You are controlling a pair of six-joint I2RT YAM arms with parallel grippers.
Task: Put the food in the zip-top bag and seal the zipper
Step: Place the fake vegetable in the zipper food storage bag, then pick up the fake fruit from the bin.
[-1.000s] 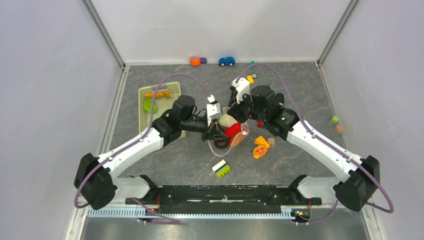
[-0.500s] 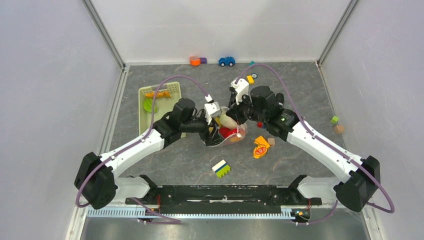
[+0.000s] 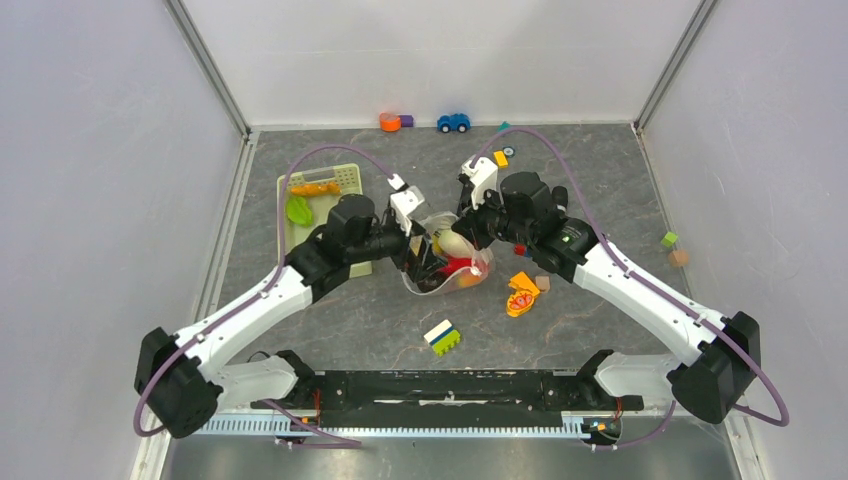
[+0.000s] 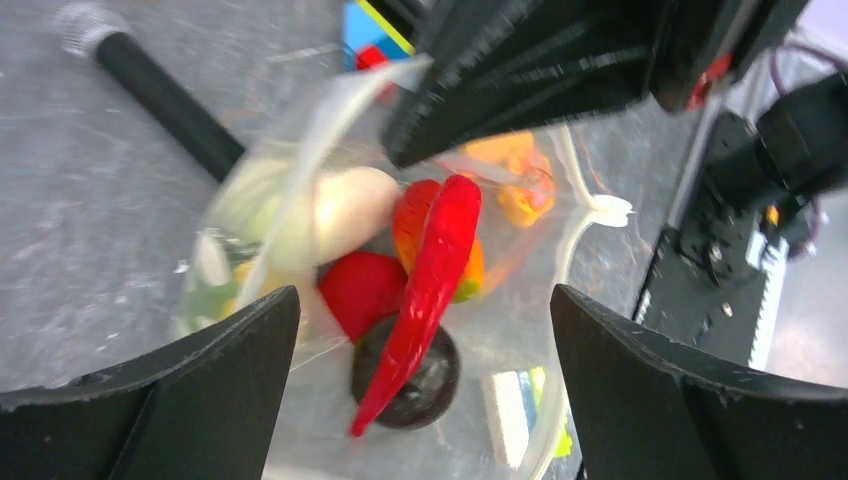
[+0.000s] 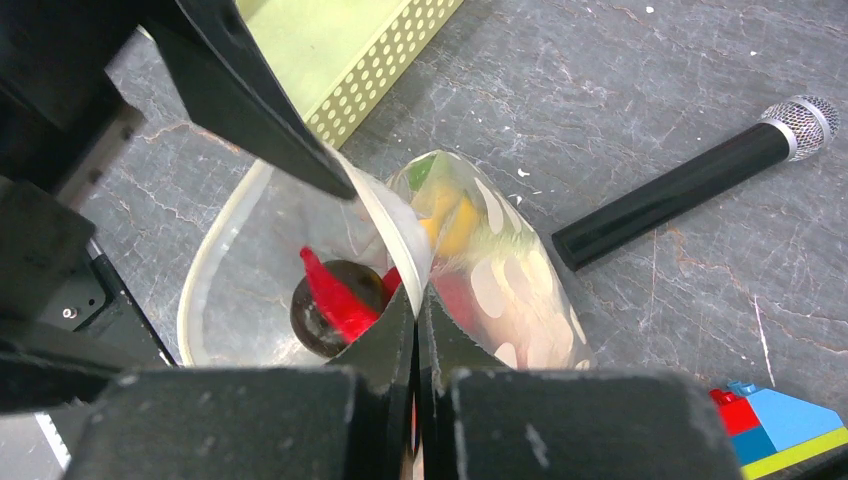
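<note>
The clear dotted zip-top bag (image 3: 447, 272) stands open-mouthed at the table's middle. My right gripper (image 5: 417, 295) is shut on its rim, pinching the whitish zipper (image 5: 215, 250) strip. My left gripper (image 4: 422, 300) hangs open over the bag's mouth, holding nothing. Inside the bag lie a red chili (image 4: 430, 280), a dark purple piece (image 4: 425, 385), a red piece (image 4: 355, 290) and a white piece (image 4: 340, 210). An orange carrot (image 3: 316, 188) and a green piece (image 3: 298, 211) rest in the pale green basket (image 3: 283, 232).
A black microphone (image 5: 690, 190) lies just behind the bag. The orange-and-red lumpy toy (image 3: 522, 294) and a striped block (image 3: 442, 337) sit near it. A blue toy car (image 3: 453, 122) stands at the back wall, small blocks (image 3: 673, 247) far right.
My left gripper opened and let go of the bag's rim. The left arm shifted a little. The right gripper kept its hold.
</note>
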